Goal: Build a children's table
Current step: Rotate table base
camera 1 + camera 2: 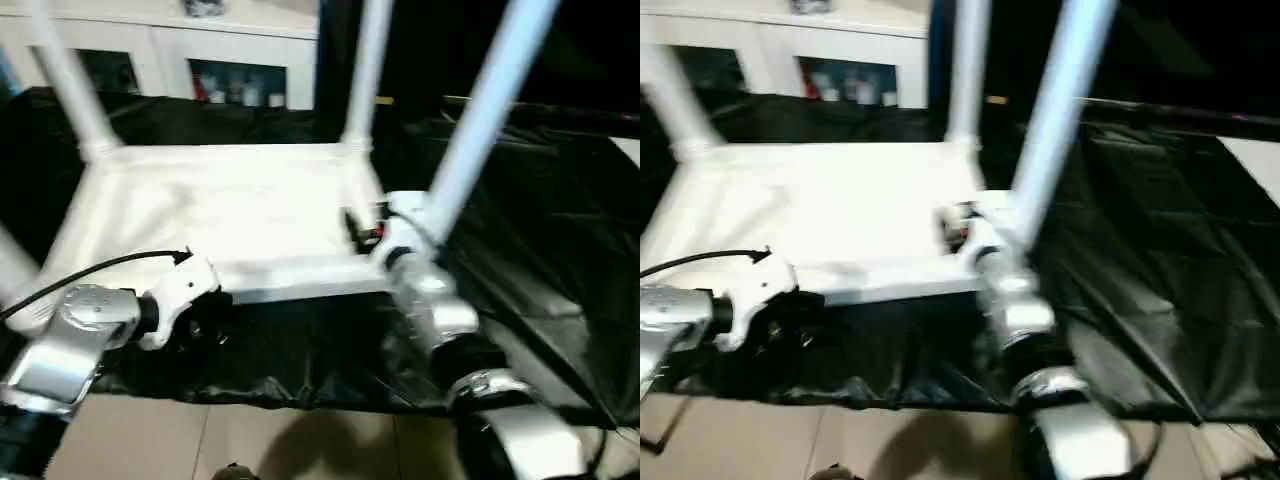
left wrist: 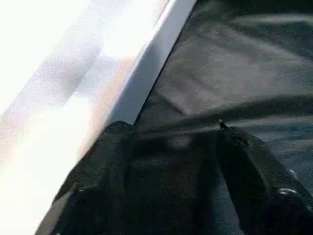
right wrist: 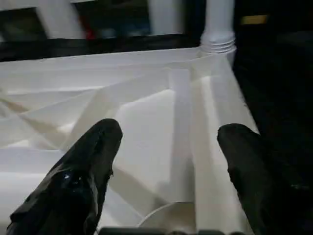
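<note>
The white tabletop (image 1: 215,225) lies upside down on the black-draped table (image 1: 540,250), ribbed underside up, with white legs (image 1: 372,70) standing in its corner sockets; the near-right leg (image 1: 480,130) stands in its corner like the others, though it may not be fully seated. The chief risk, as I judge it, is that leg working loose or tipping out of its socket if the right arm bumps it, since the arm sits right at that near-right corner of the tabletop. A second risk is the loose black cover bunching under the tabletop's near edge and letting the whole piece slide when pushed. The right claw (image 3: 168,161) stands wide open over the tabletop's ribbed underside near that corner, its two black fingers (image 3: 85,166) well apart and holding nothing. The left claw (image 2: 171,166) hangs just off the tabletop's near edge, over the black cover, its fingers apart with only cloth showing between them; it grips nothing and I cannot tell whether it touches the rim.
</note>
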Available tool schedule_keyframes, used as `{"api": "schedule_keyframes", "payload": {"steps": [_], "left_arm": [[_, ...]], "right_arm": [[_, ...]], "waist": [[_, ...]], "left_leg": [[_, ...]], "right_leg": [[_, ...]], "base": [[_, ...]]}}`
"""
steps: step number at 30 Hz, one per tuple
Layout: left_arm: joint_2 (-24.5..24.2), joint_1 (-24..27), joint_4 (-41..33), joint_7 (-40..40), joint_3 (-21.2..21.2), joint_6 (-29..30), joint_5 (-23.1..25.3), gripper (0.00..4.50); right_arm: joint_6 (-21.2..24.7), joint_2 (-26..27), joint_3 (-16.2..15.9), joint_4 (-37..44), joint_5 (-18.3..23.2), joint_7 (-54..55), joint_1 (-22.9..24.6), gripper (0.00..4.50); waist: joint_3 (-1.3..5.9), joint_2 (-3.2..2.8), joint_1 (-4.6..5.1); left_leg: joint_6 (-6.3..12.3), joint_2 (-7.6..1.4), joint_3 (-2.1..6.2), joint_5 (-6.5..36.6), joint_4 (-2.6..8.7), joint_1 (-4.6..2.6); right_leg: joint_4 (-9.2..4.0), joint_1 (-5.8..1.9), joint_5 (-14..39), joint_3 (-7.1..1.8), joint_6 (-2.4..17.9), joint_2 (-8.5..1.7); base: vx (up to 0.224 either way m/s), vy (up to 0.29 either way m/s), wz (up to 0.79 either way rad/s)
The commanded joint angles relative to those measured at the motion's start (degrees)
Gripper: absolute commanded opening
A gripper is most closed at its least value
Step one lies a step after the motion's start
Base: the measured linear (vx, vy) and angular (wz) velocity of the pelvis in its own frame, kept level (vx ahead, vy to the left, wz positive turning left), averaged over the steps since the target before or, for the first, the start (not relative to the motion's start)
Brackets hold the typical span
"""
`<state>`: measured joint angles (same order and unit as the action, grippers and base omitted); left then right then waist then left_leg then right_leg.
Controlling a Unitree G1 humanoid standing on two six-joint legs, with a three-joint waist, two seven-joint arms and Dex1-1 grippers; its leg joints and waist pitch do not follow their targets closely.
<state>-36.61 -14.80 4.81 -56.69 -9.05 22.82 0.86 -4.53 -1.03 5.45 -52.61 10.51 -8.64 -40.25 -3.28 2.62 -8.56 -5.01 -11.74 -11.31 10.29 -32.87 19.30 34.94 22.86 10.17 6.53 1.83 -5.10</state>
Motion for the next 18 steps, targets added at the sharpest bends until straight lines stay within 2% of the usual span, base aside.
{"api": "schedule_keyframes", "payload": {"steps": [1,2,3,5,6,7,8,9,10,11,12,13,14,15,16,17,18], "left_arm": [[1.15,-2.12,1.31,3.33,-0.68,-1.12,1.60,3.38],[2.01,-2.65,1.96,4.13,-0.95,-1.38,1.76,3.38],[3.79,-3.65,3.09,6.26,-0.99,-2.13,2.11,3.38],[5.28,-4.33,3.91,8.19,-0.67,-3.02,2.26,3.38],[7.32,-4.62,4.67,11.69,0.94,-4.32,1.80,3.38],[7.32,-4.62,4.67,11.69,0.94,-4.32,1.80,3.38],[9.21,-4.09,4.70,15.13,3.45,-5.41,0.74,3.57],[11.38,-2.86,4.09,19.00,7.13,-5.60,-1.14,3.67],[11.38,-2.86,4.09,19.00,7.13,-5.60,-1.14,3.67],[12.18,-2.00,3.52,20.39,8.91,-5.41,-2.18,3.73],[12.50,-1.31,2.99,20.93,9.84,-5.49,-2.76,3.79],[12.57,-1.12,2.83,21.04,10.03,-5.48,-2.85,3.79],[15.06,3.84,-1.04,24.67,14.97,-7.05,-5.26,3.92],[15.42,4.47,-1.52,25.16,15.58,-7.22,-5.54,4.06],[16.22,5.79,-2.53,26.28,16.88,-7.54,-6.13,4.13],[17.67,7.77,-4.03,28.39,18.67,-8.90,-6.84,4.14],[17.94,8.12,-4.29,28.78,18.98,-9.17,-6.95,4.23]], "right_arm": [[-1.51,-3.02,3.16,-1.66,-0.22,1.80,0.12,3.63],[-1.94,-3.88,3.22,-2.17,-0.38,1.73,-0.04,3.63],[-2.67,-5.36,3.08,-3.17,-0.89,1.53,-0.46,3.63],[-3.33,-6.58,2.85,-3.99,-1.26,0.73,-0.94,3.63],[-3.94,-7.87,2.34,-5.12,-1.44,-1.49,-1.74,3.63],[-3.94,-7.87,2.34,-5.12,-1.44,-1.49,-1.74,3.63],[-4.14,-8.59,1.74,-5.49,-1.41,-4.88,-2.20,3.63],[-4.11,-8.99,0.91,-5.10,-1.30,-9.49,-2.37,3.63],[-4.11,-8.99,0.91,-5.10,-1.30,-9.49,-2.37,3.63],[-4.45,-9.09,0.24,-4.65,-1.65,-11.29,-2.26,3.80],[-4.97,-9.22,-0.44,-4.24,-2.23,-11.90,-2.09,3.97],[-5.18,-9.24,-0.60,-4.13,-2.35,-12.05,-2.04,3.97],[-6.00,-8.68,-2.14,0.39,-1.51,-16.06,0.24,3.97],[-6.06,-8.61,-2.31,1.06,-1.36,-16.53,0.60,4.01],[-6.05,-8.42,-2.57,2.54,-0.89,-17.55,1.42,4.18],[-5.08,-8.21,-2.95,5.51,-0.15,-18.50,3.09,4.31],[-4.92,-8.19,-3.04,6.06,-0.06,-18.64,3.41,4.38]], "waist": [[3.63,-2.04,0.84],[3.73,-1.99,0.83],[3.96,-2.59,0.75],[4.14,-2.12,0.95],[4.43,-3.05,0.75],[4.32,-2.63,1.10],[4.29,-2.51,1.25],[4.23,-3.09,1.34],[4.21,-2.78,1.37],[4.17,-2.95,1.41],[4.11,-3.44,1.70],[4.07,-3.29,1.93],[4.12,-4.16,2.14],[3.76,-3.55,2.75],[3.81,-3.57,2.79],[4.02,-4.09,2.79],[3.96,-4.19,2.80]], "left_leg": [[-3.63,-1.83,1.06,18.69,4.26,-1.33],[-3.48,-1.78,1.00,17.98,4.18,-1.12],[-3.45,-1.67,1.13,16.73,4.04,-0.70],[-2.97,-1.60,1.07,15.05,3.78,-0.33],[-2.49,-1.40,1.23,12.94,3.49,0.21],[-1.96,-1.40,1.04,13.02,3.46,0.30],[-1.29,-1.34,1.06,12.75,3.22,0.60],[-0.54,-1.34,1.10,13.09,3.04,0.80],[-0.06,-1.36,1.05,12.90,2.95,0.89],[0.61,-1.33,1.15,12.51,2.92,1.06],[0.83,-1.50,1.28,12.49,2.96,1.10],[0.92,-1.51,1.28,12.48,2.96,1.10],[1.16,-1.61,1.39,12.82,2.83,1.07],[1.85,-1.76,1.28,13.51,2.95,1.35],[2.20,-1.66,1.24,13.80,2.95,1.16],[2.94,-1.49,1.18,12.92,2.68,1.12],[3.33,-1.75,1.21,12.70,2.76,1.08]], "right_leg": [[-3.96,-1.56,13.15,-4.12,8.11,-3.45],[-3.83,-1.74,11.63,-4.14,8.63,-3.38],[-3.30,-2.09,9.34,-4.12,9.17,-3.45],[-3.17,-2.48,6.66,-4.04,9.74,-3.38],[-2.64,-2.85,4.33,-4.01,10.19,-3.54],[-2.94,-2.78,4.01,-3.96,10.42,-3.38],[-2.85,-3.13,3.51,-3.90,11.00,-3.38],[-2.91,-3.28,4.22,-3.84,11.40,-3.48],[-3.05,-3.39,4.51,-3.82,11.53,-3.60],[-3.10,-3.44,5.67,-3.74,11.67,-3.63],[-3.33,-3.37,6.65,-3.60,11.76,-3.68],[-3.37,-3.33,6.99,-3.56,11.80,-3.60],[-3.16,-3.37,6.93,-3.53,12.21,-3.65],[-3.70,-3.43,7.71,-3.43,11.86,-3.53],[-3.86,-3.25,9.37,-3.33,11.54,-3.39],[-3.83,-3.18,10.08,-3.46,11.30,-3.38],[-4.04,-2.99,10.04,-3.44,11.15,-3.35]], "base": [[0.000,0.000,0.00],[0.000,0.000,0.00],[0.000,0.000,0.00],[0.000,0.000,0.00],[0.000,0.000,0.00],[0.000,0.000,0.00],[0.000,0.000,0.00],[0.000,0.000,0.00],[0.000,0.000,0.00],[0.000,0.000,0.00],[0.000,0.000,0.00],[0.000,0.000,0.00],[0.000,0.000,0.00],[0.000,0.000,0.00],[0.000,0.000,0.00],[0.000,0.000,0.00],[0.000,0.000,0.00]]}}
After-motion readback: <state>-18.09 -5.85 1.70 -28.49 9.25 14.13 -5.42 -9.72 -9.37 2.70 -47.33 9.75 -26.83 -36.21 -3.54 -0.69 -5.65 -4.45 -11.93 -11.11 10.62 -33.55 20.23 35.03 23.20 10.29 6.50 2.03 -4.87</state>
